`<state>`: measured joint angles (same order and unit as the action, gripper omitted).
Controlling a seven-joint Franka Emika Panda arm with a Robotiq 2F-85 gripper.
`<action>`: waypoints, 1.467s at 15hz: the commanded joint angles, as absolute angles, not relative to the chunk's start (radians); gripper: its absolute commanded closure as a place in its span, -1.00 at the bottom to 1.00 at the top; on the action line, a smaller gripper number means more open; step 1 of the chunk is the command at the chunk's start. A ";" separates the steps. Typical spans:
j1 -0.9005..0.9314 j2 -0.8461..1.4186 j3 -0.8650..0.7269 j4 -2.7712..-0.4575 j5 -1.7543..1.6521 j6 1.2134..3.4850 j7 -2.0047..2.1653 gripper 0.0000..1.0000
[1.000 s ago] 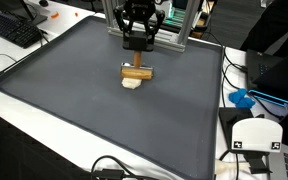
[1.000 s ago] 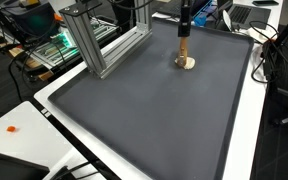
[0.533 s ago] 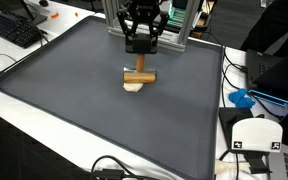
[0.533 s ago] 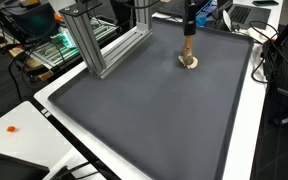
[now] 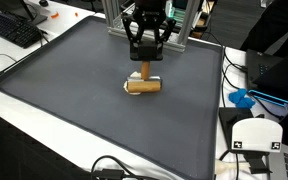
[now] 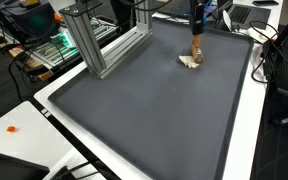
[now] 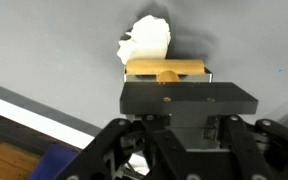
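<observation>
My gripper [image 5: 145, 60] hangs over the far side of a dark grey mat [image 5: 74, 95]. It is shut on the upright handle of a wooden tool [image 5: 144, 85], whose horizontal wooden bar rests on a white lump on the mat. In an exterior view the gripper [image 6: 195, 28] holds the wooden tool [image 6: 195, 47] upright, with the white lump [image 6: 190, 61] at its foot. In the wrist view the wooden bar [image 7: 166, 68] and the white lump [image 7: 149, 40] show beyond the gripper [image 7: 181, 118]. A black block hides its fingertips there.
An aluminium frame [image 5: 184, 28] stands just behind the gripper and also shows in an exterior view [image 6: 104, 45]. A black keyboard [image 5: 14, 28] lies off the mat. A blue object [image 5: 242, 98] and a white device [image 5: 256, 135] sit beside the mat's edge. Cables trail near the front.
The gripper has moved sideways across the far part of the mat, carrying the wooden tool and rolling it over the white lump.
</observation>
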<state>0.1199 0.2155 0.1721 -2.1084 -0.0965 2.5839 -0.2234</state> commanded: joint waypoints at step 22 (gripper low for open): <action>0.166 0.172 0.097 -2.068 -0.026 2.383 0.617 0.57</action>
